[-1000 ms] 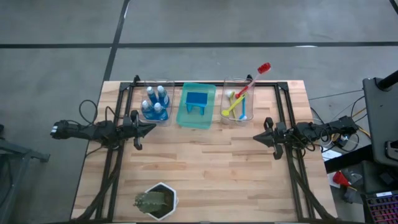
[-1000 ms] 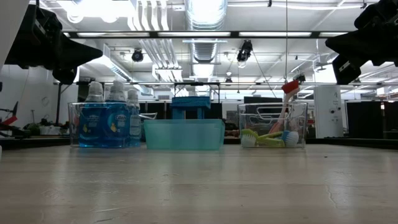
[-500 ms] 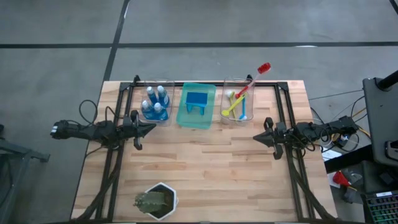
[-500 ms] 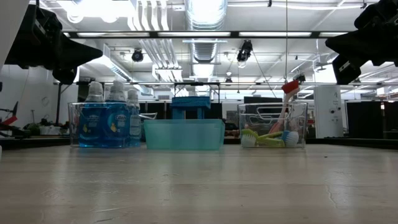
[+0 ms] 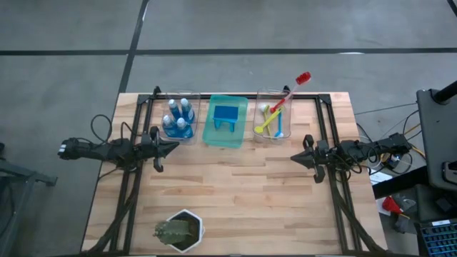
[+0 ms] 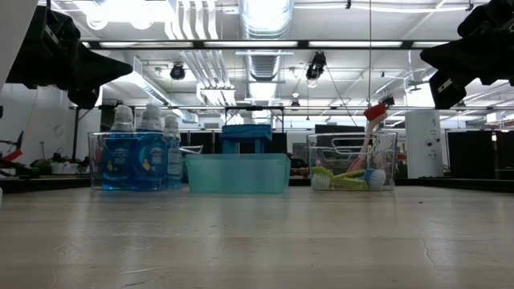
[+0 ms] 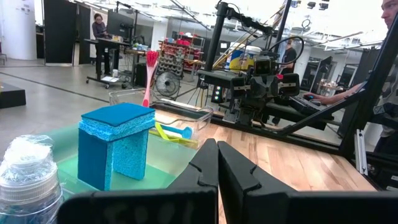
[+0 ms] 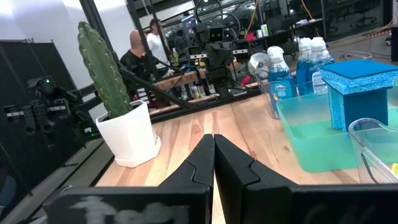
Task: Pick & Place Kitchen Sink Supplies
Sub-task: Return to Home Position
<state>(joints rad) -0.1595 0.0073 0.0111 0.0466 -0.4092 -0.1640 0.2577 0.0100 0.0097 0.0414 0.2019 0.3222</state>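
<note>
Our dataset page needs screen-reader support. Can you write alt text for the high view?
Seen from above, a wooden table carries a left bin of bottles, a green tray with sponges and a right bin of brushes in a row along its far edge. The left gripper and right gripper hover shut at either side; a plant sits at the near edge.

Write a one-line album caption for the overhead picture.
Bottles in the left bin, sponges in the green tray, brushes in the right bin; left tool and right tool parked shut.
</note>
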